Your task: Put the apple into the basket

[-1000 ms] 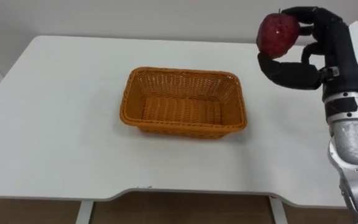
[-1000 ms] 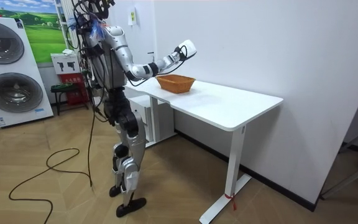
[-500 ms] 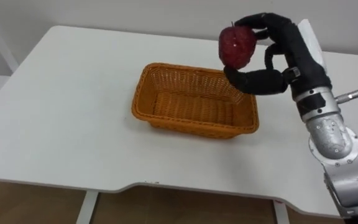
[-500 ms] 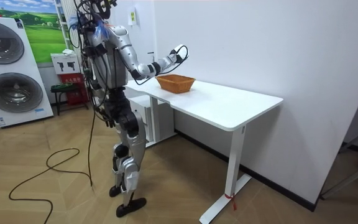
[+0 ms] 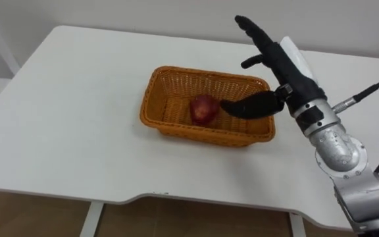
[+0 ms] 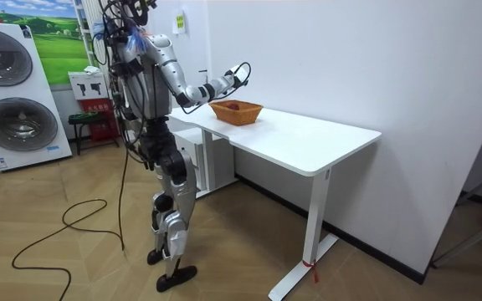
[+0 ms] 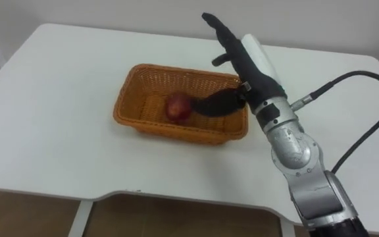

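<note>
A dark red apple (image 5: 204, 108) (image 7: 177, 107) lies inside the orange wicker basket (image 5: 163, 122) (image 7: 133, 116) (image 6: 236, 111) on the white table (image 5: 64, 131) (image 6: 299, 138). My right hand (image 5: 276, 62) (image 7: 242, 56) (image 6: 239, 72) hovers above the basket's right end, open, with fingers stretched out and the thumb pointing toward the apple. Nothing is in the hand.
I stand at the table's end on the room view's left, right arm held out over it. Two washing machines (image 6: 11, 92) stand behind me by the wall, and a small stool (image 6: 86, 125) is beside them.
My right hand has let go of the apple, which dropped into the basket. The fingers have straightened out above the basket's right end.
</note>
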